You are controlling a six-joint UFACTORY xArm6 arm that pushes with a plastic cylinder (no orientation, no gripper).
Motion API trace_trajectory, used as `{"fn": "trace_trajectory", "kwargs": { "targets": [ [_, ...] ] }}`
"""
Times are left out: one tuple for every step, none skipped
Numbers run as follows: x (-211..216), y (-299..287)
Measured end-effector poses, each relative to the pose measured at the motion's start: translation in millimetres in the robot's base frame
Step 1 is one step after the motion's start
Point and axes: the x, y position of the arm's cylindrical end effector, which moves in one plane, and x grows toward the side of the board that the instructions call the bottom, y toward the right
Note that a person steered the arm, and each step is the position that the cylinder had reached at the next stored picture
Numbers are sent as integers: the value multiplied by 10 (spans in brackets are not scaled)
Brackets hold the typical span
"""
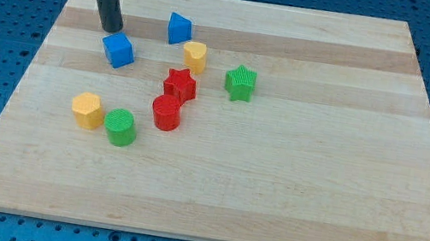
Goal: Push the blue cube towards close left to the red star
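The blue cube (119,49) lies on the wooden board at the view's upper left. The red star (180,86) sits to its lower right, a short gap away. My tip (111,29) stands just above and slightly left of the blue cube, touching or nearly touching its top-left edge. The dark rod rises from it toward the view's top left.
A second blue block (179,28) and a yellow block (195,55) lie above the red star. A green star (240,82) is to its right, a red cylinder (166,114) below it. A yellow block (88,110) and a green cylinder (120,127) sit lower left.
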Motion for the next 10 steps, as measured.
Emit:
{"fn": "trace_trajectory", "kwargs": {
  "targets": [
    [243,14],
    [405,13],
    [557,15],
    [666,93],
    [741,259],
    [791,448],
    [829,598],
    [842,748],
    [859,903],
    [886,1038]
  ]
}}
